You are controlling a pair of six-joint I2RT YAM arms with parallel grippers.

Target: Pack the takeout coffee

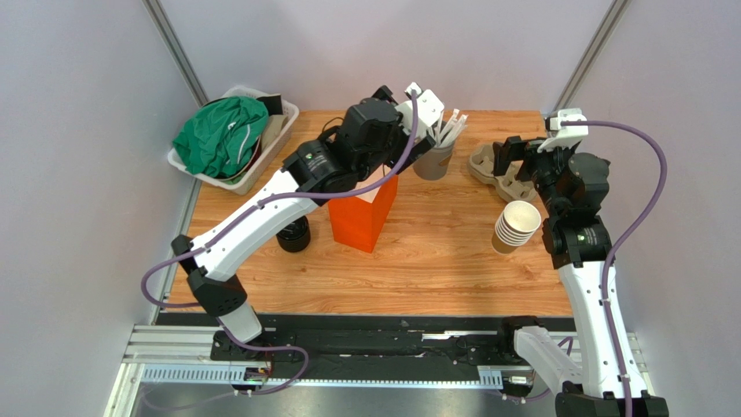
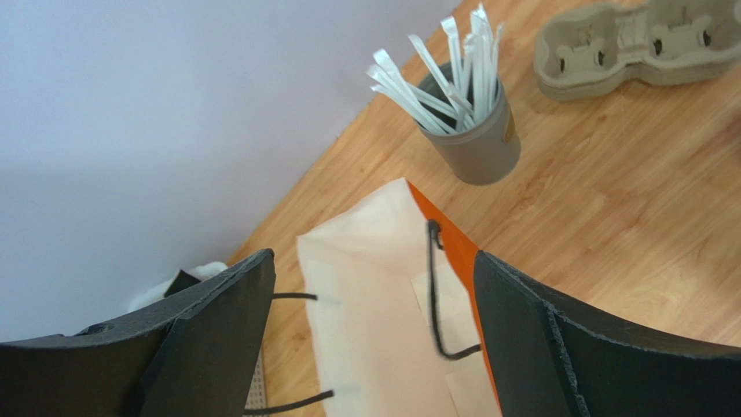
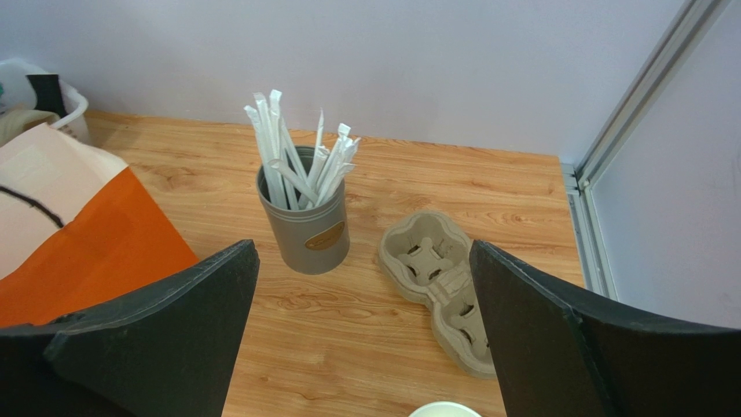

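The lidded coffee cup cannot be made out in any view. The one place it could sit hidden is inside the bag [image 2: 383,313], an orange paper bag standing upright mid-table with its mouth open. The left wrist view looks down into it and shows only pale lining and thin black cord handles.

No writing can be read anywhere. The straw cup [image 3: 313,230] bears a small brown oval label [image 3: 326,236], but its print is too small to read.

The left claw [image 2: 370,269] hangs right over the bag's mouth with its jaws spread wide and nothing between them. One cord handle loops up near its right finger; whether they touch cannot be told.

The right claw [image 3: 363,261] is also wide open and holds nothing, hovering above the table's right side. The straw cup and a pulp carrier [image 3: 439,291] lie ahead of it, close to each other.

A stack of tan cups [image 1: 517,226] stands just beside the right arm. A black round thing [image 1: 294,234] sits left of the bag, half hidden by the left arm. At the far left corner a white basket [image 1: 274,139] holds green cloth [image 1: 222,135].
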